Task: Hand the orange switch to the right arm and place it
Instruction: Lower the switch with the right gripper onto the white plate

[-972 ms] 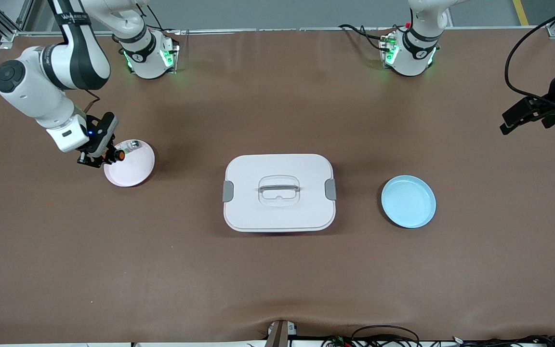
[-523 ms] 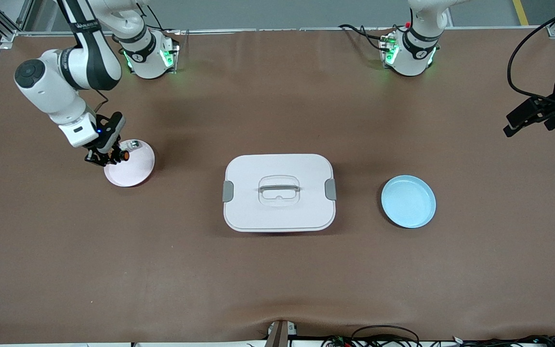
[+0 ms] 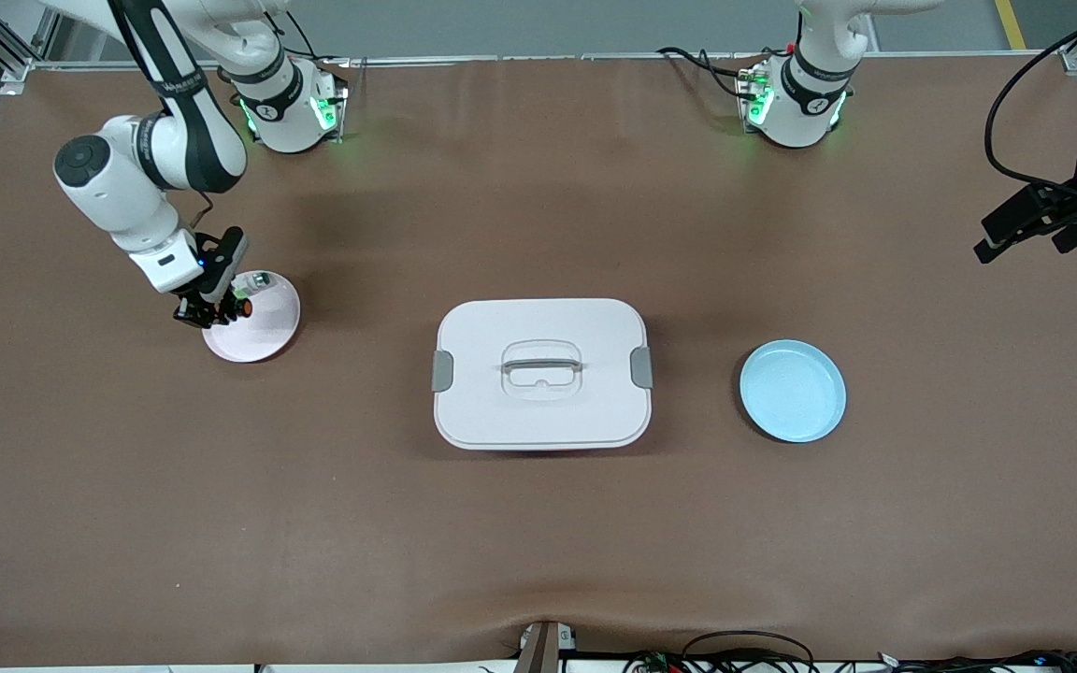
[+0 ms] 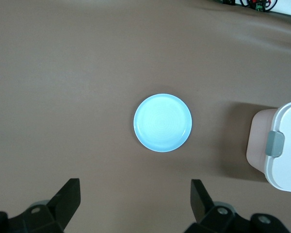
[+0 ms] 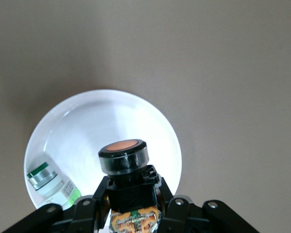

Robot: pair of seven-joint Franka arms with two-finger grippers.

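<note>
The right gripper (image 3: 217, 313), clamping the orange switch (image 3: 241, 306), has moved over the pink plate (image 3: 263, 338); left gripper (image 3: 1015, 227) spread wide.

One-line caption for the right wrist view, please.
Right pincer shut on the orange switch above the white plate holding a green-marked part.

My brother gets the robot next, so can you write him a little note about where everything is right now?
Right end effector: shut on the orange switch, over the pink plate at the right arm's end.
Left end effector: open, holding nothing, waiting high over the table at the left arm's end, with the blue plate below.
A small clear part with green marks lies on the pink plate.
Done: the switch is with the right arm.
Left: set it down on the pink plate, then release.
</note>
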